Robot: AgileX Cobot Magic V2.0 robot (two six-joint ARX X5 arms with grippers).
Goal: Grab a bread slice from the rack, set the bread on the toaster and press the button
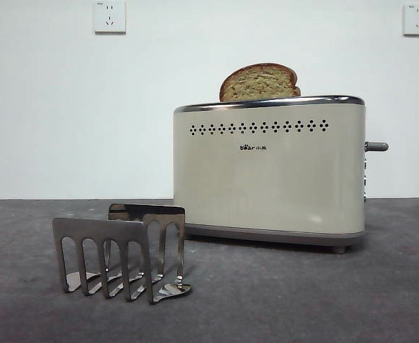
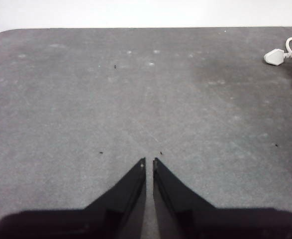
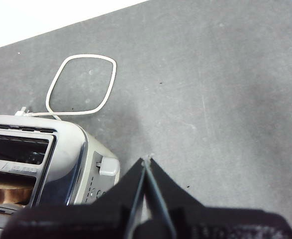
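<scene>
The toaster (image 1: 268,171) is standing on the grey worktop (image 1: 337,300), and the slice of bread (image 1: 259,82) is sitting upright in one of its top slots, its domed crust poking above the chrome rim. In the right wrist view the crumb of the bread (image 3: 6,191) is showing in one slot, while the other slot is lying dark. The rack (image 1: 120,254) is standing just in front of the toaster, toward its end away from the button, with nothing between its dividers. The button (image 1: 377,146) is sticking out sideways from the toaster's narrow end, high on that end.

The right gripper (image 3: 146,164) is hanging high above the worktop, the lever knob (image 3: 107,167) lying well below its fingers (image 3: 158,186), which are pressed together and holding nothing. A white cable (image 3: 81,84) is looping across the worktop beyond the toaster.

The left gripper (image 2: 149,163) is hovering over bare worktop, its fingers (image 2: 131,186) nearly touching, with only a thin slit between the tips, and gripping nothing. A white plug (image 2: 275,56) is lying at the far edge of that view.
</scene>
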